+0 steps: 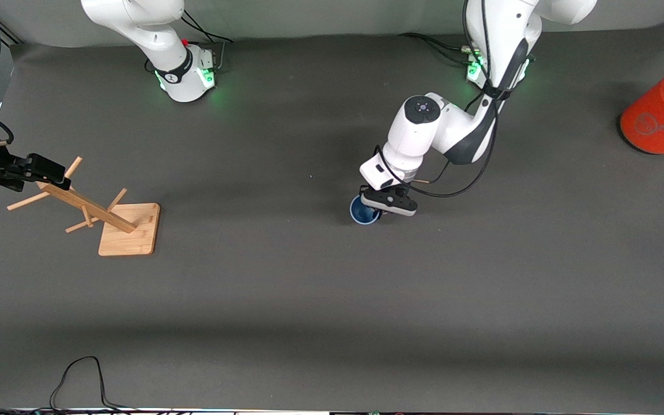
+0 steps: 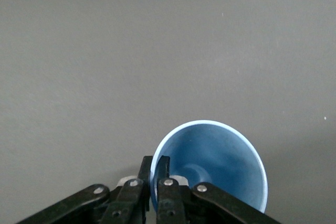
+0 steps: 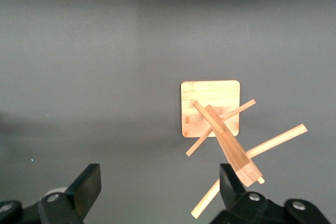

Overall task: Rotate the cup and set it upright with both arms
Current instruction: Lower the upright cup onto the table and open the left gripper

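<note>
The pale-blue cup [image 1: 365, 211] is near the middle of the table with its mouth facing up; I cannot tell if it rests on the mat. My left gripper [image 1: 388, 200] is right over it and shut on its rim. In the left wrist view one finger sits inside the cup [image 2: 215, 161] and one outside, with the gripper [image 2: 155, 174] pinching the wall. My right gripper [image 1: 55, 172] is open and empty, up over the top of the wooden rack at the right arm's end. In the right wrist view its fingers [image 3: 86, 186] stand wide apart.
A wooden peg rack [image 1: 127, 229] on a square base stands at the right arm's end of the table and shows in the right wrist view [image 3: 210, 106]. A large orange cylinder [image 1: 661, 114] with a grey lid lies at the left arm's end. A black cable [image 1: 81, 374] loops by the near edge.
</note>
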